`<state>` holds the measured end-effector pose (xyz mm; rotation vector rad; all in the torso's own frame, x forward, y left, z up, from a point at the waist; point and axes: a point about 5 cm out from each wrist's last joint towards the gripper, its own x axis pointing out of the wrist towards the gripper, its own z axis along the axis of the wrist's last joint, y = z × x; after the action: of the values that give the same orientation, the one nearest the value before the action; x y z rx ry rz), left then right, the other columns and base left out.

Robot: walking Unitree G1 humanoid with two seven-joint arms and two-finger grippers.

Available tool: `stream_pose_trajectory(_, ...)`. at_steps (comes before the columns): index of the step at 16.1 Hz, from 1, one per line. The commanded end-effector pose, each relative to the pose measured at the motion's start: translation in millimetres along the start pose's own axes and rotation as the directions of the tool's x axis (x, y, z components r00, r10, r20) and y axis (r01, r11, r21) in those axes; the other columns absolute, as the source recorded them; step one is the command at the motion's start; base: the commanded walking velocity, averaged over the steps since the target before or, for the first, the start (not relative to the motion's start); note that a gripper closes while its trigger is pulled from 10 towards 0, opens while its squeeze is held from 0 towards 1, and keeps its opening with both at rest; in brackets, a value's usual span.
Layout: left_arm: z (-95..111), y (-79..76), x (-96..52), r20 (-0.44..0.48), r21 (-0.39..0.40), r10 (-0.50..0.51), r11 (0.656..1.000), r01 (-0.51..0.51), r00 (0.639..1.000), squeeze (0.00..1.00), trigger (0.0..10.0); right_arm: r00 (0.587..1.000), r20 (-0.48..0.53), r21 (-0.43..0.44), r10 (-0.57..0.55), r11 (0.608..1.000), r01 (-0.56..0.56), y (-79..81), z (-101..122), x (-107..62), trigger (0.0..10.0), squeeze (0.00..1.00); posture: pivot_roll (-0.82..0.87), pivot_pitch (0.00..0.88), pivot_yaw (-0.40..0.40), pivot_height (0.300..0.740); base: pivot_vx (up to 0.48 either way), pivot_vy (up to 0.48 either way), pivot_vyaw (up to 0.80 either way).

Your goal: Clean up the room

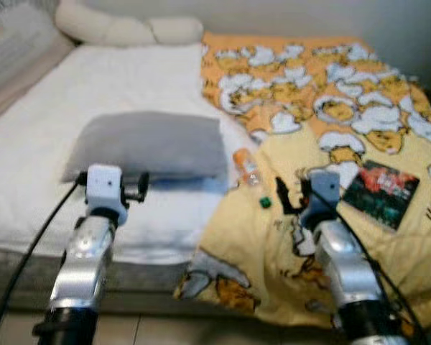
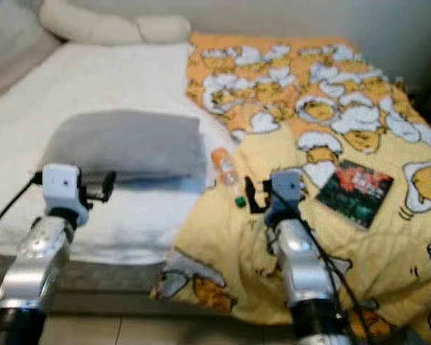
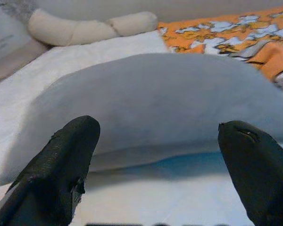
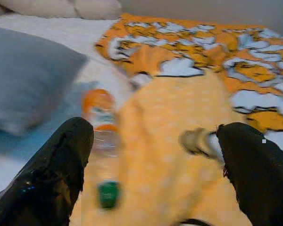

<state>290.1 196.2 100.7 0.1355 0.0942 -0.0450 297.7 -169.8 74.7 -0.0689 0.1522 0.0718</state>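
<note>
Right tool [image 1: 287, 195] wide open, empty, just near of clear plastic bottle with orange label [image 1: 248, 167] on yellow patterned blanket [image 1: 258, 237]. Left tool [image 1: 133, 188] open, empty, facing grey pillow [image 1: 154, 144].

My left gripper [image 3: 153, 155] hangs open just before the pillow [image 1: 154, 144], which lies on the bed [image 1: 36, 136]. My right gripper [image 4: 155, 160] hangs open over the blanket [image 1: 294, 237]; the bottle [image 1: 248, 167] lies ahead-left of it, between pillow and blanket. The book [image 1: 381, 192] lies right of it on the blanket.
</note>
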Motion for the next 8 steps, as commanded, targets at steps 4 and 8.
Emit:
stream_pose_trajectory(4,4.3,1.9,1.3,0.012,0.015,-0.002,1.000,0.002,1.000,0.00,10.0,1.000,0.021,-0.004,0.011,1.000,-0.011,4.8,5.1,3.1,10.0,0.00,0.02,0.000,0.003,0.740,0.340,0.000,0.00)
stream_pose_trajectory(8,5.0,1.0,3.3,0.012,0.014,-0.007,1.000,0.006,1.000,0.00,10.0,1.000,0.023,-0.027,0.019,0.999,-0.018,4.4,5.9,2.8,10.0,0.00,0.01,0.000,0.011,0.740,0.339,0.000,0.20)
